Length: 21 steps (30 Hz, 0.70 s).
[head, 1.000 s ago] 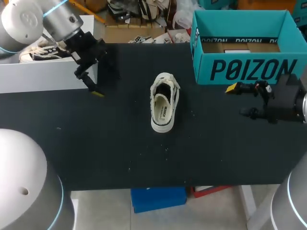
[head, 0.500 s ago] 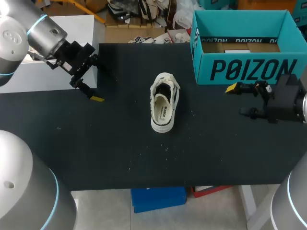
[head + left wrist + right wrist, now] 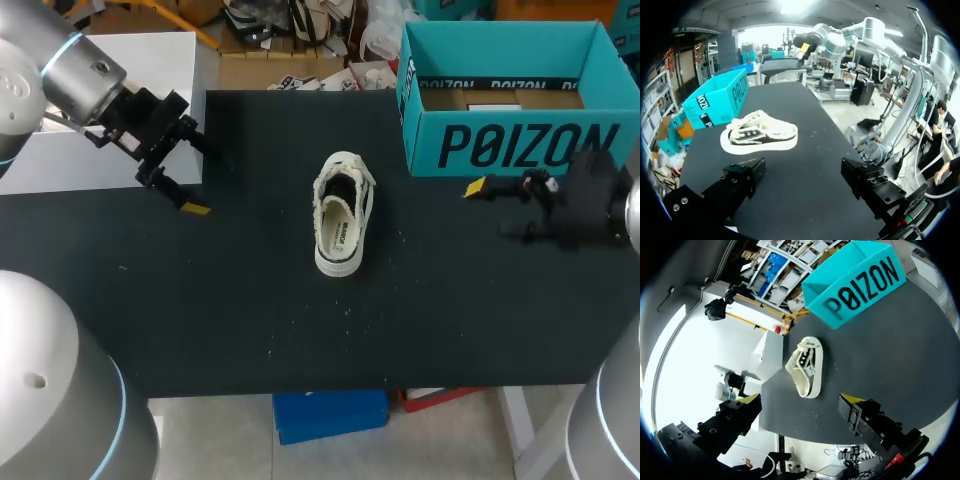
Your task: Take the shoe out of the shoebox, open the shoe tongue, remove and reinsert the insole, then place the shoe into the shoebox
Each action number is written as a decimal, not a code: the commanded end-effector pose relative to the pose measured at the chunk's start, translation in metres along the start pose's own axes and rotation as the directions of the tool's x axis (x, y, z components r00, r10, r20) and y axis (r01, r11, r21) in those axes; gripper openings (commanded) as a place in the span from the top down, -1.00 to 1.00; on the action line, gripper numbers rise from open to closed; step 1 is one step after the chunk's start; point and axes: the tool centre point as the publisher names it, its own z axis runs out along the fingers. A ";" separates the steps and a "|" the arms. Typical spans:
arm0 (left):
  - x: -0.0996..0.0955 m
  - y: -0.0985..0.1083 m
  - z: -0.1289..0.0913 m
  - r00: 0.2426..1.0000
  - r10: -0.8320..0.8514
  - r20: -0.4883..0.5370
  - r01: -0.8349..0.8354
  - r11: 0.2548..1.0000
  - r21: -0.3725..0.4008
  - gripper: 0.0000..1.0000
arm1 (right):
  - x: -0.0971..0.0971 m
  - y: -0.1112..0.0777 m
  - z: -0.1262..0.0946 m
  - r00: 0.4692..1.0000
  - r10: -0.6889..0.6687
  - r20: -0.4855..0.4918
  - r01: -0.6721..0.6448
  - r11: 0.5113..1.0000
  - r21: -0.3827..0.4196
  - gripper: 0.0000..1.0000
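A white low shoe (image 3: 340, 215) with dark lining lies upright in the middle of the black table, toe toward the far edge. The teal shoebox (image 3: 505, 95) stands open at the back right, with a white card showing on its floor. My left gripper (image 3: 203, 180) hovers open and empty at the table's left side, well apart from the shoe (image 3: 760, 137), which lies ahead of its fingers (image 3: 735, 182). My right gripper (image 3: 492, 210) is open and empty in front of the shoebox (image 3: 855, 282), pointing toward the shoe (image 3: 806, 367).
An open white box borders the table's left end, close behind my left arm. The table (image 3: 300, 320) carries small pale specks near the shoe. Its front edge runs across the lower part of the head view.
My left arm has drawn back to the left, away from the shoe, with its gripper still open. The right gripper has barely moved. The shoe has not moved.
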 end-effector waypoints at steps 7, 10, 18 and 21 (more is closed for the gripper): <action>0.002 0.000 0.001 1.000 0.000 0.008 0.000 1.000 -0.003 -1.00 | 0.020 0.017 0.054 0.530 -0.673 0.516 0.504 0.739 0.447 -1.00; 0.002 0.000 0.001 1.000 0.000 0.008 0.000 1.000 -0.003 -1.00 | 0.020 0.017 0.054 0.530 -0.673 0.516 0.504 0.739 0.447 -1.00; 0.002 0.000 0.001 1.000 0.000 0.008 0.000 1.000 -0.003 -1.00 | 0.029 0.011 0.062 0.468 -0.736 0.489 0.527 0.676 0.515 -1.00; 0.002 0.000 0.001 1.000 0.000 0.008 0.000 1.000 -0.003 -1.00 | 0.035 0.013 0.072 0.356 -0.782 0.512 0.494 0.622 0.607 -1.00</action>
